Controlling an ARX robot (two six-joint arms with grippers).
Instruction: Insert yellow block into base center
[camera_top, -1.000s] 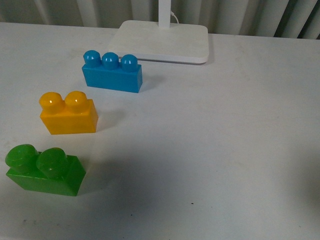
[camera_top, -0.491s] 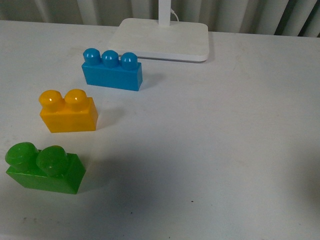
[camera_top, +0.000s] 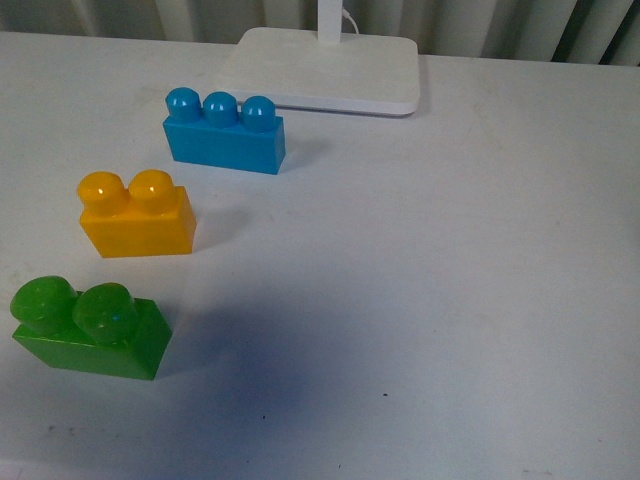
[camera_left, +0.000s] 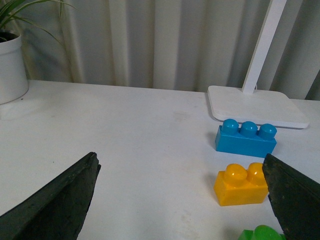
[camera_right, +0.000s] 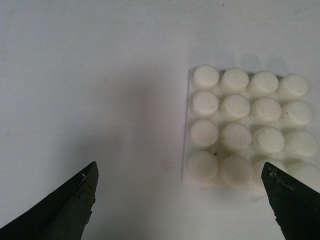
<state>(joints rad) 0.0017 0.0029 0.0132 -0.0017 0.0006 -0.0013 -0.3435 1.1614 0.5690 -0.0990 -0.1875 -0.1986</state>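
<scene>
A white tabletop (camera_top: 450, 300) is set before a pleated grey curtain, and three bricks are ranged down its left side. The yellow block (camera_top: 140, 225) stands upright with its two studs pointing up. It is placed between the blue brick (camera_top: 225, 140) farther off and the green brick (camera_top: 90, 335) nearer, apart from both. Its long axis is laid roughly left to right across the table, the studs side by side along it.

Neither arm is shown in the front view. The left gripper (camera_left: 180, 159) is held wide open and empty. The block is found farther off and to its right, close to the line of one finger rather than centred in the gap (a sideways correction would be called for before any closing). The left arm is judged the nearer one.

The right gripper (camera_right: 179, 169) is likewise spread wide with nothing held. It is poised above the base (camera_right: 247, 130), which lies flat and is not caught by the front view. The base is probably placed near and to the right, though this cannot be confirmed.
</scene>
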